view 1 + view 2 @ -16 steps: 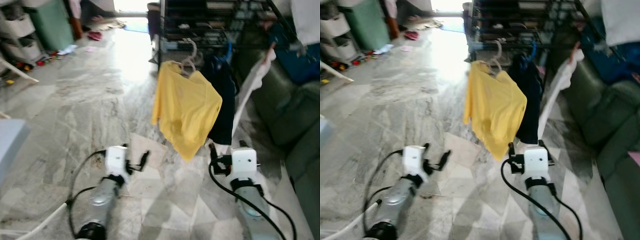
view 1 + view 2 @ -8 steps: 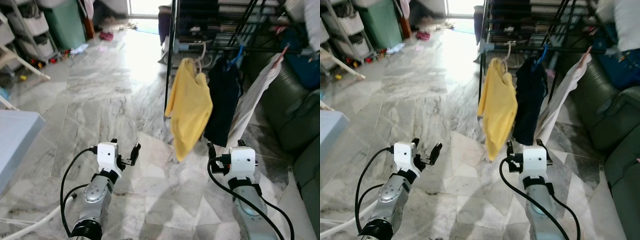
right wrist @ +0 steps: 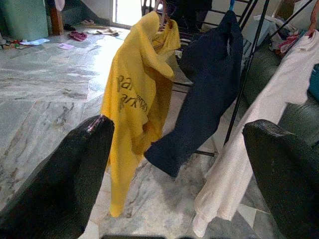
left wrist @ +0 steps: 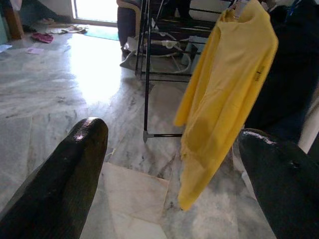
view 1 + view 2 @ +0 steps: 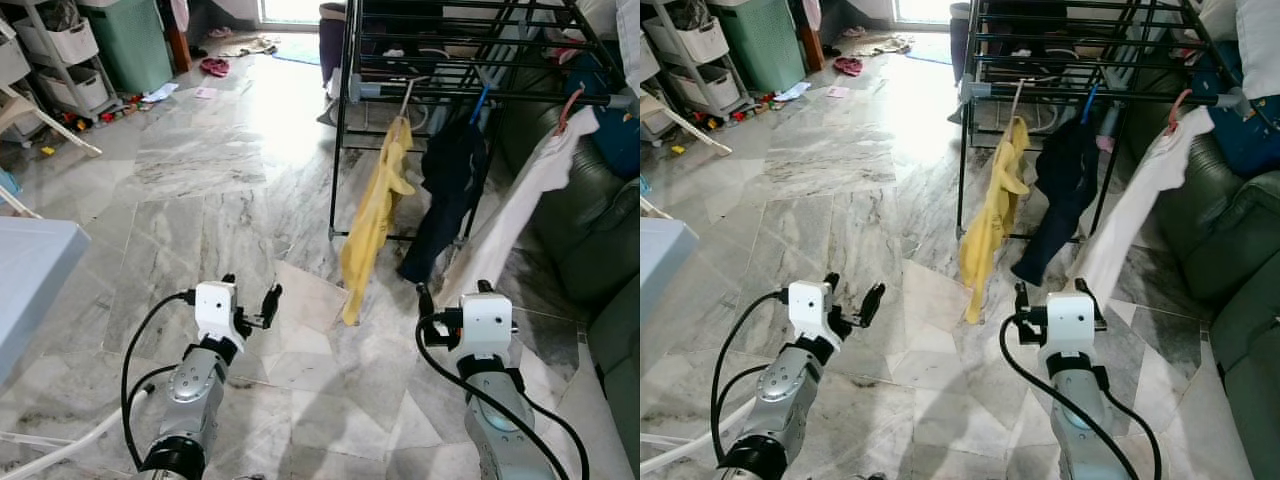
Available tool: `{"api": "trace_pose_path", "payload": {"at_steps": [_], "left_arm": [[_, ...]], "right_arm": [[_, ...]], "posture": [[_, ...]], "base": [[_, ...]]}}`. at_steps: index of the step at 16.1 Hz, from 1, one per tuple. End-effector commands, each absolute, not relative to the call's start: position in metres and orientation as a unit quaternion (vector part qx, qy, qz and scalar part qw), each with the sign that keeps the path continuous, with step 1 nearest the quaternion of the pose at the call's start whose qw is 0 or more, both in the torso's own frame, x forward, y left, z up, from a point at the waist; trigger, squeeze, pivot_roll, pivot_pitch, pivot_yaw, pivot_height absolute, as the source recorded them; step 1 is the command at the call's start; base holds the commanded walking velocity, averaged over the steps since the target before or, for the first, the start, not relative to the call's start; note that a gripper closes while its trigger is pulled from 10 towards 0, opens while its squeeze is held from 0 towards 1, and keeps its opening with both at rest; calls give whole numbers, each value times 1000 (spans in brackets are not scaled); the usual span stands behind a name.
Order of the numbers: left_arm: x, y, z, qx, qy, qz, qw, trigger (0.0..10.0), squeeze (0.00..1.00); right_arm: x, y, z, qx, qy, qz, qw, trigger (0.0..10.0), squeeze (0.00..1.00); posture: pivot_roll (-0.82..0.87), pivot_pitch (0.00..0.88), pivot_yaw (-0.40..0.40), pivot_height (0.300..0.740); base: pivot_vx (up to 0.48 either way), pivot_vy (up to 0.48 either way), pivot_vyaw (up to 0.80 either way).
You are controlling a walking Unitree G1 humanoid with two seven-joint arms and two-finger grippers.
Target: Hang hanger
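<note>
Now the hanger [image 5: 404, 96] sits hooked on the rack [image 5: 345, 120], the yellow shirt [image 5: 372, 235] turned edge-on to us where half a second ago it showed broadside, so it's swinging free after release. That looks like the hanging done. Beside it hang a dark garment [image 5: 445, 195] and a white one [image 5: 520, 215]. High up over the marble floor [image 5: 190, 200], well short of the rack, the left gripper [image 5: 252, 308] is spread wide and empty; the right gripper [image 5: 1050, 297] likewise, fingers apart, holding nothing.
</note>
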State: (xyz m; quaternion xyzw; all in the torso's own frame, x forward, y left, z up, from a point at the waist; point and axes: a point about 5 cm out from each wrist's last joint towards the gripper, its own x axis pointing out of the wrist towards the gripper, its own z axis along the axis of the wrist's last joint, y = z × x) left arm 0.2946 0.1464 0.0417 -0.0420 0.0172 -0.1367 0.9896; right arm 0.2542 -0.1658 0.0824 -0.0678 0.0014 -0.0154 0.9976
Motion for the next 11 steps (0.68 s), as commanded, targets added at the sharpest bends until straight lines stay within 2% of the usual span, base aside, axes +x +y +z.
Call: {"api": "trace_pose_path", "payload": {"at_steps": [1, 11], "left_arm": [[296, 147, 45, -35, 10, -136, 990, 10000, 0], [296, 147, 45, -35, 10, -136, 990, 10000, 0]], "right_arm": [[254, -168, 81, -69, 7, -19, 997, 10000, 0], [254, -168, 81, -69, 7, -19, 997, 10000, 0]], "posture": [[-192, 86, 12, 740], [-192, 86, 12, 740]], "base": [[0, 0, 0], [0, 0, 0]]}}
